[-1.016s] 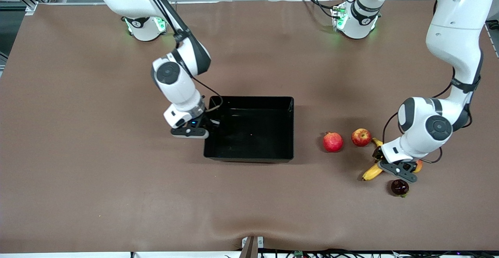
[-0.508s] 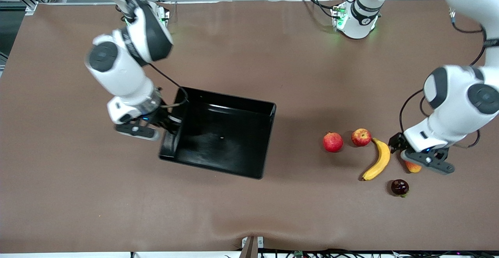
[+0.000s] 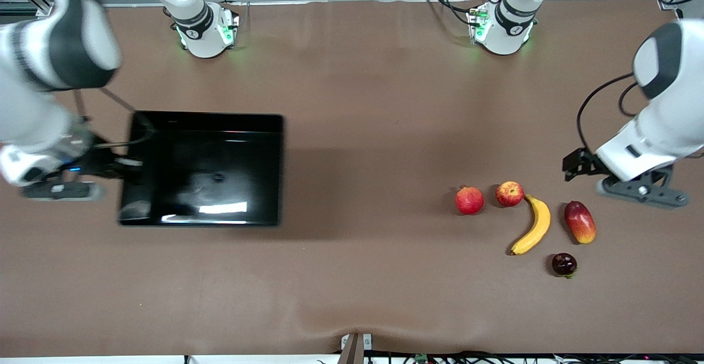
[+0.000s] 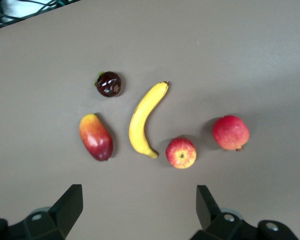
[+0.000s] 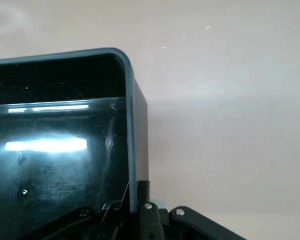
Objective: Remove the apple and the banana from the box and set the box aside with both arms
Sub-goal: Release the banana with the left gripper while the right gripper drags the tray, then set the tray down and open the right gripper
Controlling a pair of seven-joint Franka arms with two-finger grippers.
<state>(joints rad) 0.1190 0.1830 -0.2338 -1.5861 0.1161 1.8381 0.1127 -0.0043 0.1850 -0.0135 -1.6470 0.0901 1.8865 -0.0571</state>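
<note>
My right gripper is shut on the end wall of the black box and holds it over the right arm's end of the table. In the right wrist view the fingers clamp that wall. The box is empty. My left gripper is open and empty, up in the air over the table beside the mango. The yellow banana and the small red apple lie on the table. Both show in the left wrist view, the banana and the apple, in front of the left gripper.
A red pomegranate lies beside the apple. A red-orange mango lies beside the banana, toward the left arm's end. A small dark round fruit lies nearer the camera. The brown table is bare in the middle.
My right arm has carried the box from the table's middle toward the right arm's end. My left gripper has risen off the banana and mango, empty; the mango now shows whole.
</note>
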